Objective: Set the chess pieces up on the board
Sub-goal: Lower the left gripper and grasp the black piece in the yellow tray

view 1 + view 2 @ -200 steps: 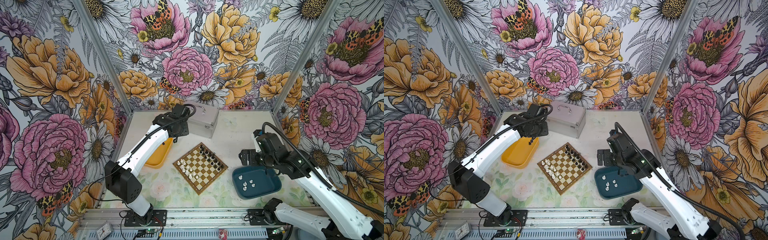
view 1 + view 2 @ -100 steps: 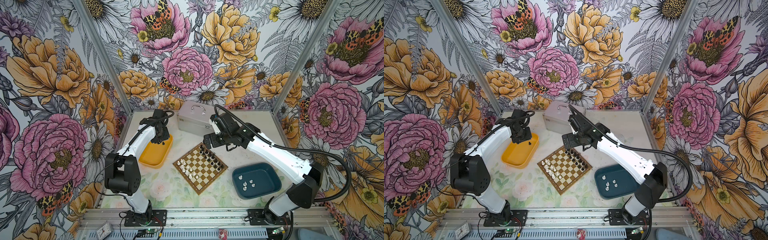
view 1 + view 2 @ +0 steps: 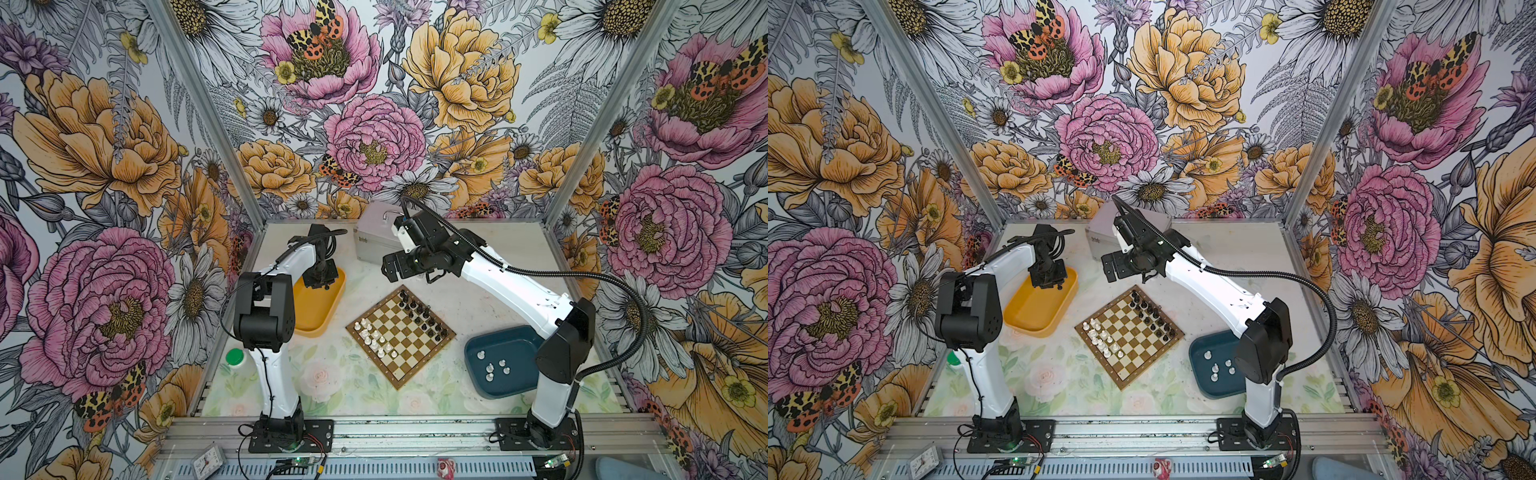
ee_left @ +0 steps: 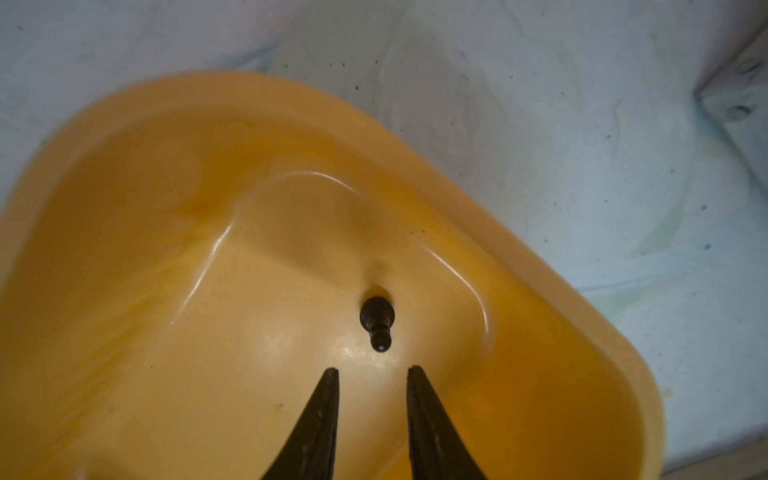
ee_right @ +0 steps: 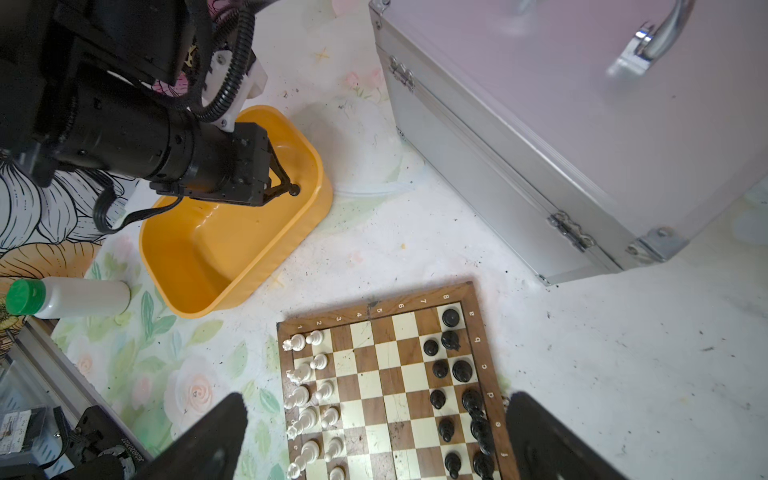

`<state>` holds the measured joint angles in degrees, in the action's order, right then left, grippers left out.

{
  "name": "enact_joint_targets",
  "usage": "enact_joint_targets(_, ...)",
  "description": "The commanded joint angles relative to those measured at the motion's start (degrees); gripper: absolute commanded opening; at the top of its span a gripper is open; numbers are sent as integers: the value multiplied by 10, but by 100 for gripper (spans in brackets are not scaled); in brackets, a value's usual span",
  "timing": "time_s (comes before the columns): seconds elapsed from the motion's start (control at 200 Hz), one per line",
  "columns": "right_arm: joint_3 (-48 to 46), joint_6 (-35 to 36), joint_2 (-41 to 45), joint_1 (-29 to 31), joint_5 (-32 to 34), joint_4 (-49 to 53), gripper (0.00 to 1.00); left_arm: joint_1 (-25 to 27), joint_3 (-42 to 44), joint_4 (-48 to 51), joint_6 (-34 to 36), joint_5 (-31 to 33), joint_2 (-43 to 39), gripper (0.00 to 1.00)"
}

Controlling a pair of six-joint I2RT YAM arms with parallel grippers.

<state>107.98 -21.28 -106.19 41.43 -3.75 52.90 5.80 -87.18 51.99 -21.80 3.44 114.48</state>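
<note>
Left pincer nearer pawn, wrist-view only

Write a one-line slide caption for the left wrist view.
Left tool, jaws apart, poised just short of a lone black pawn in the yellow tray.

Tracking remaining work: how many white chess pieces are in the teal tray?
5 white chess pieces in the teal tray: one alone toward the board, four clustered beside it. The right arm covers part of it; more may hide.
</note>
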Motion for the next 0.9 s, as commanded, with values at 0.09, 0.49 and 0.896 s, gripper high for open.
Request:
enact_joint_targets(0.09, 23, 6, -11, -18, -13, 1, 99, -9, -33, -19, 19, -15, 21, 28)
enact_joint_targets(0.49, 17, 3, -10, -28, -14, 4, 99, -12, -32, -18, 22, -13, 43, 24)
enact_joint_targets(0.896, 15, 4, -10, -37, -16, 4, 99, -11, -31, -19, 24, -12, 50, 14)
